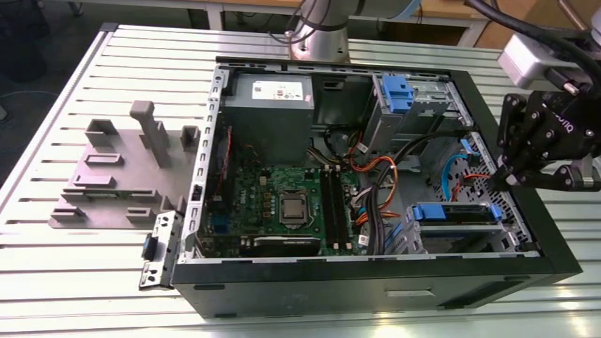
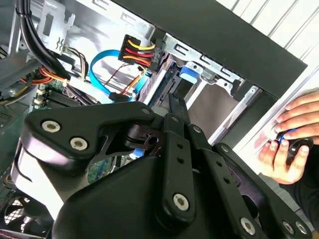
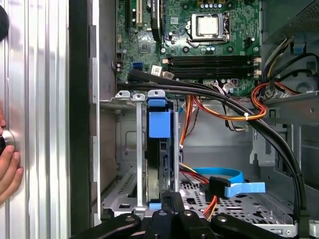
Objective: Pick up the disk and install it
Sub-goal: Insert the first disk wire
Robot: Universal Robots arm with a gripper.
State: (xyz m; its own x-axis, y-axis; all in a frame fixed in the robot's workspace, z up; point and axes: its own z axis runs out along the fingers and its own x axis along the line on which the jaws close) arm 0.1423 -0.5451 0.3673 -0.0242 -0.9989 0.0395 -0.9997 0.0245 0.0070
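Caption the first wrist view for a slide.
Gripper at the end of the disk slotted in the drive cage near the motherboard.

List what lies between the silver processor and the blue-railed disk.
In the first wrist view, long black memory slots and a black cable bundle lie between the silver square processor and the blue-railed silver disk.

Exterior view: an open computer case (image 1: 329, 285) lies on a slatted metal table (image 1: 75, 282), its power supply (image 1: 267, 105) at twelve o'clock of the green motherboard (image 1: 272, 190). A grey slotted stand (image 1: 122, 176) sits at the case's nine o'clock.
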